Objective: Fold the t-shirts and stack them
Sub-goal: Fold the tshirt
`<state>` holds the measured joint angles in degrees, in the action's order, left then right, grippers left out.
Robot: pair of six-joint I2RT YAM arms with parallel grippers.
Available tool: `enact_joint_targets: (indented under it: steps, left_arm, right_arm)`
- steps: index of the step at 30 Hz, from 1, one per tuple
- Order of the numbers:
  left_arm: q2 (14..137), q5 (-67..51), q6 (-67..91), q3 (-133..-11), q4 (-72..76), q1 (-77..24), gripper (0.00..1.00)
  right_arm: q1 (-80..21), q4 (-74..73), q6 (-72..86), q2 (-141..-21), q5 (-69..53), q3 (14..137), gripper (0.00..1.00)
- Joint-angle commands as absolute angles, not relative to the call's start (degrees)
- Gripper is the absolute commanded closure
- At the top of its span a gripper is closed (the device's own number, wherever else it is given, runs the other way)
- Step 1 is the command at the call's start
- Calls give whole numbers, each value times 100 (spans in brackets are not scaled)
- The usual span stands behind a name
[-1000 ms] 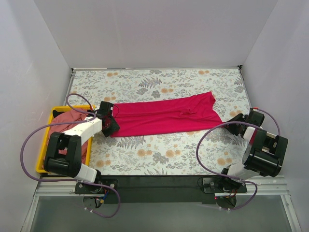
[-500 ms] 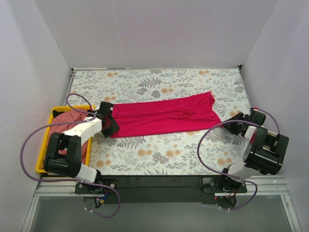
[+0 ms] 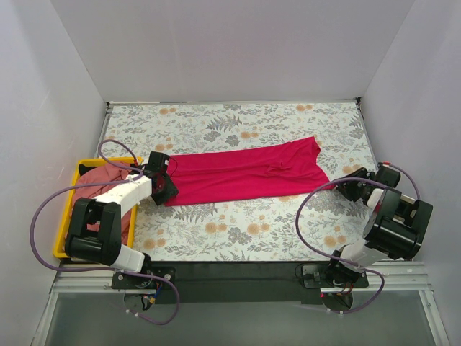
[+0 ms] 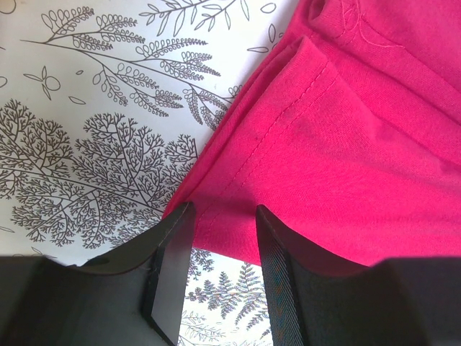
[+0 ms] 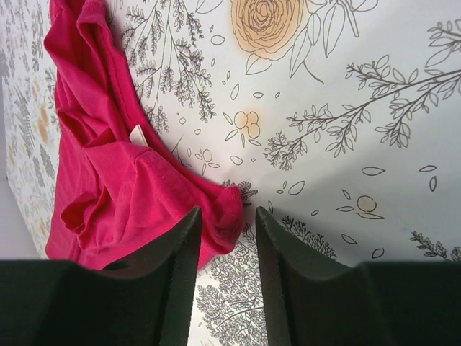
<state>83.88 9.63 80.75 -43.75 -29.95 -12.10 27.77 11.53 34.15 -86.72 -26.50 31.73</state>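
The work surface is a rectangular table covered in a white sheet printed with grey ferns and orange flowers. Plain white panel walls enclose its far, left and right edges. A black strip runs along the near edge, followed by a silver metal rail. Lighting is even, with soft shadows.

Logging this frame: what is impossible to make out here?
- Salmon t-shirt in the yellow bin: top view, the left arm covers most of it.
- Left gripper: left wrist view, whether its tips touch the magenta t-shirt cannot be told.
- Right gripper: right wrist view, same doubt at the shirt's corner.
- The magenta shirt's fold layers: top view, too small.
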Motion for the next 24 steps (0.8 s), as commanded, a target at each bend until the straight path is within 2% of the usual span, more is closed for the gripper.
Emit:
enact_joint_targets:
  steps: [1,10,11,14,15,16,24]
  left_arm:
    - [8464,932,7980,-4113,-3612,-1169,61]
    - [8455,940,7980,-4078,-3595,-1169,61]
    - [8464,949,7980,-4087,-3595,-1169,61]
    - [8481,967,7946,-4069,-3604,-1169,62]
    - [8499,1019,7954,-4078,-3621,-1169,63]
    - [8516,1054,7963,-4087,-3699,-1160,68]
    - [8586,1037,7989,-4227,-3928,-1099,71]
  right_arm:
    - [2812,1362,3489,-8815,-2812,3147,60]
    - [2812,1371,3560,-8895,-2944,3015,67]
    - [2812,1362,3568,-8903,-2927,3023,69]
    - [2812,1354,3533,-8938,-2822,3102,87]
    - [2812,1345,3455,-8930,-2760,3137,97]
    - [2821,1345,3358,-8947,-2725,3181,99]
    - [2883,1064,2672,-8886,-2479,3823,99]
